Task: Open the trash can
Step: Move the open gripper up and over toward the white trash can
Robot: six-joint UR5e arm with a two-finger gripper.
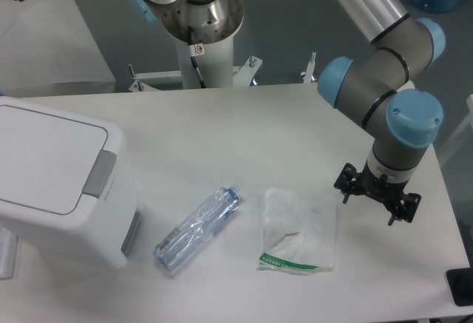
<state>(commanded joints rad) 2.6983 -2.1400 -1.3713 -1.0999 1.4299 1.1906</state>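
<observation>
White desk (244, 127) carries the trash can (59, 182) at the far left, lid shut. Open, empty claw (377, 199) hangs well apart at right; crossing low could knock the bottle (198, 228) or bag (297, 228).

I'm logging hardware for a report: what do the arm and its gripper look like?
The arm has a silver tube link, grey rounded joint housings and light-blue end caps. Its wrist ends in a white collar above a small black gripper with two short black jaws. No markings are readable.

Arm: grey, blue-capped joints, reaching down from upper right of the frame.
Gripper: black two-finger gripper (378, 202), right of centre, fingers spread apart, empty.
</observation>
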